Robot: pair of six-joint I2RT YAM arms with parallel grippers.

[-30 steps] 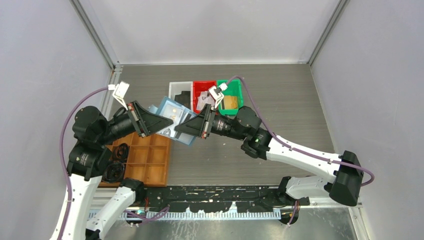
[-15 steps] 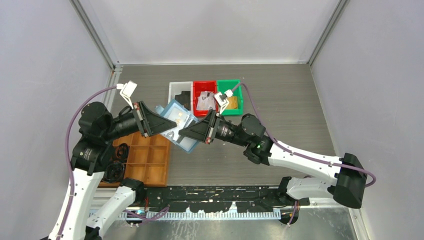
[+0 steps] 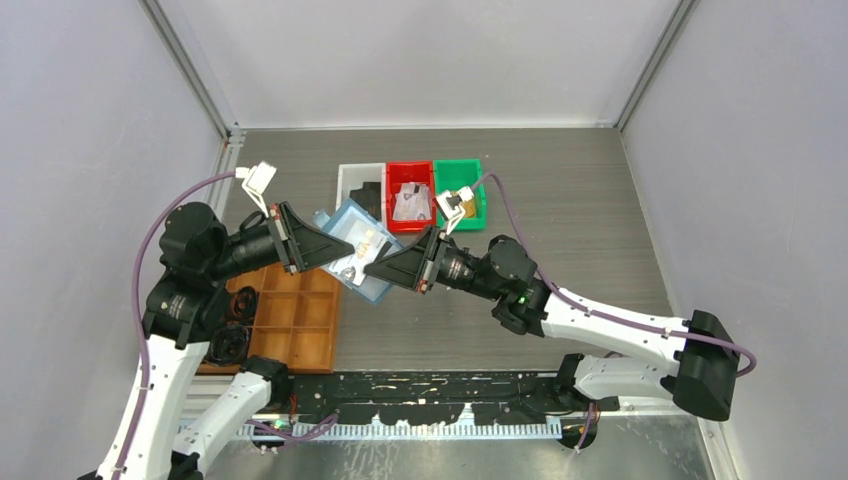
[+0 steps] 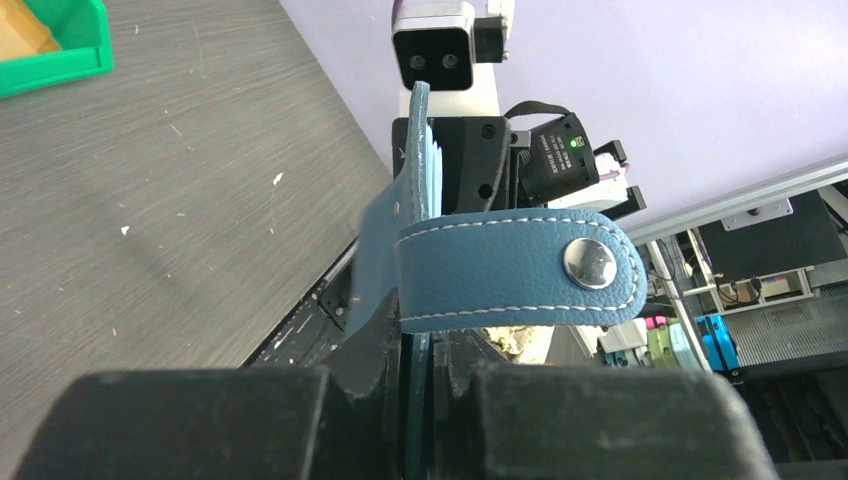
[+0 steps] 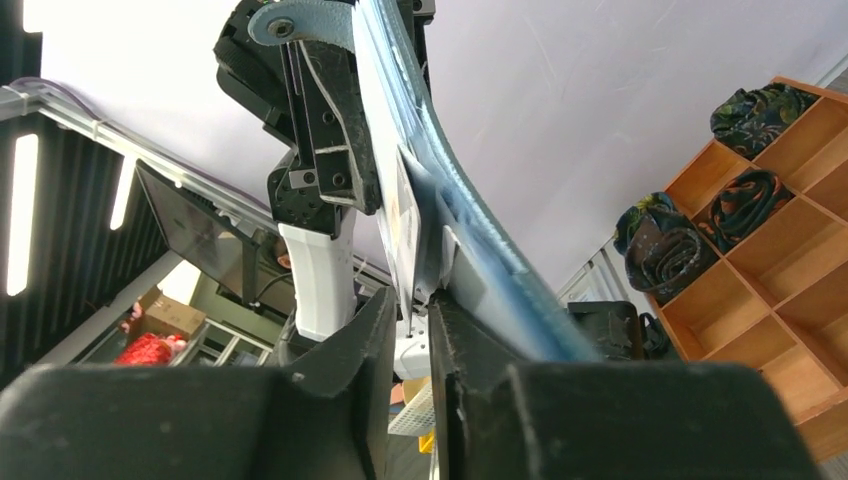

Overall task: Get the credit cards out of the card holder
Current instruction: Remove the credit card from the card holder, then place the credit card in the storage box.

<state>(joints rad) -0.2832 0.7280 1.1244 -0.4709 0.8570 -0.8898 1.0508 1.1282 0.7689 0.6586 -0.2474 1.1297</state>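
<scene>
The light blue card holder [image 3: 352, 228] hangs open above the table, and my left gripper [image 3: 335, 255] is shut on its left edge. In the left wrist view the holder [image 4: 420, 200] stands edge-on between the jaws, its snap tab [image 4: 520, 270] lying across. My right gripper [image 3: 372, 268] meets the holder from the right. In the right wrist view its jaws [image 5: 413, 300] stand a narrow gap apart, with the lower edge of a white credit card [image 5: 405, 230] in the holder's pocket between the tips. Another credit card [image 3: 412, 203] lies in the red bin.
White [image 3: 358, 180], red [image 3: 392, 195] and green [image 3: 476, 200] bins stand in a row behind the holder. An orange-brown compartment tray [image 3: 295, 320] with dark rolled items lies at the near left, under the left arm.
The right arm has drawn back slightly toward the near right. The left arm and the holder have barely moved.
</scene>
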